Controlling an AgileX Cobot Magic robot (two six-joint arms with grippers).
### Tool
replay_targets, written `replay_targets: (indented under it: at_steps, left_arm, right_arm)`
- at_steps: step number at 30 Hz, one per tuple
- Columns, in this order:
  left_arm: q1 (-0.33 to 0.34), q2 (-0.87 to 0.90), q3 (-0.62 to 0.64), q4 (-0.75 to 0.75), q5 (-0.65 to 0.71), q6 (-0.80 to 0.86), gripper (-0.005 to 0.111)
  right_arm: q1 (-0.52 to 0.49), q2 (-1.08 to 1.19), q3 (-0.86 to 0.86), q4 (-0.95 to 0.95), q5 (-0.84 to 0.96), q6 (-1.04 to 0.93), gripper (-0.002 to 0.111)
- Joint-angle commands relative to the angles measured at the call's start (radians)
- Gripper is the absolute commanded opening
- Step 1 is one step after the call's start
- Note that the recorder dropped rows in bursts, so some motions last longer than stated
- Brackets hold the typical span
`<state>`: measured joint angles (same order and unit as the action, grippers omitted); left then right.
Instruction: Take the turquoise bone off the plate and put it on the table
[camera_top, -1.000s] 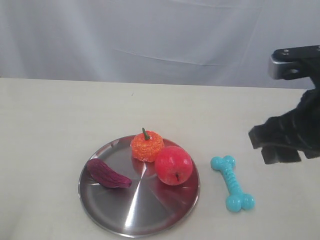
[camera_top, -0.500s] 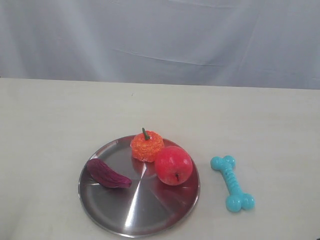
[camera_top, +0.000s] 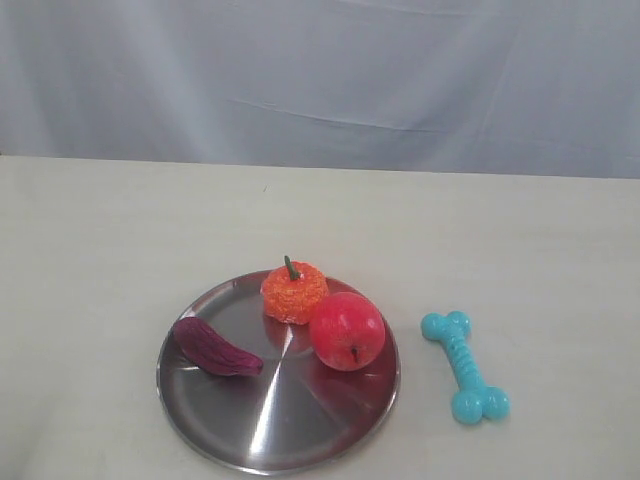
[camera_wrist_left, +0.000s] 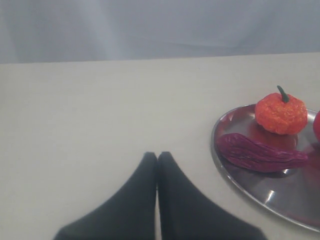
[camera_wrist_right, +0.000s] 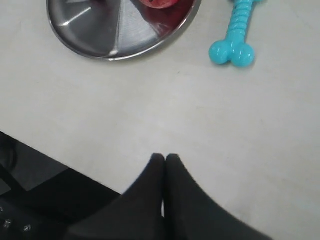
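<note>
The turquoise bone lies flat on the beige table, just right of the silver plate and apart from its rim. In the right wrist view the bone lies beside the plate. Neither arm appears in the exterior view. My left gripper is shut with nothing in it, hovering over bare table beside the plate. Over the table's front edge, far from the bone, my right gripper is shut and holds nothing.
On the plate sit a red apple, an orange pumpkin-like toy and a purple sweet potato. A grey cloth backdrop hangs behind the table. A dark base shows past the table's front edge.
The right arm, at the right edge of the exterior view a second ago, has left that view. Bone, plate and fruit have not moved.
</note>
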<state>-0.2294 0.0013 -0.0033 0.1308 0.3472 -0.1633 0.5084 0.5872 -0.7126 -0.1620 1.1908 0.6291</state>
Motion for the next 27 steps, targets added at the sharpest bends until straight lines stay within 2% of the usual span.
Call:
replay_targets:
  at_steps: [1,4,9,12,16,19,23,27]
  left_arm:
    - [-0.002,-0.001,0.003,0.001,-0.001,-0.001,0.000]
    - [-0.002,-0.001,0.003,0.001,-0.001,-0.001,0.000]
    - [-0.002,-0.001,0.003,0.001,-0.001,-0.001,0.000]
    - [-0.002,-0.001,0.003,0.001,-0.001,-0.001,0.000]
    - [-0.002,-0.001,0.003,0.001,-0.001,-0.001,0.000]
    - [-0.002,-0.001,0.003,0.001,-0.001,-0.001,0.000]
    - [-0.002,-0.001,0.003,0.001,-0.001,-0.001,0.000]
    - [-0.002,-0.001,0.003,0.001,-0.001,-0.001,0.000]
  right_arm:
    - [0.002,-0.005,0.001,-0.069,-0.011,0.001,-0.001]
    - [0.002,-0.005,0.002,-0.121,-0.059,-0.002,-0.001]
    - [0.007,-0.063,0.057,-0.269,-0.414,-0.039,-0.001]
    - [-0.081,-0.089,0.132,-0.283,-0.686,-0.097,-0.001]
    - [-0.290,-0.110,0.269,-0.246,-1.034,-0.100,-0.001]
    - [-0.399,-0.125,0.382,-0.222,-1.250,-0.080,-0.001]
    - [-0.472,-0.150,0.506,-0.227,-1.435,-0.077,-0.001]
    - [-0.480,-0.158,0.561,-0.232,-1.465,-0.102,-0.001]
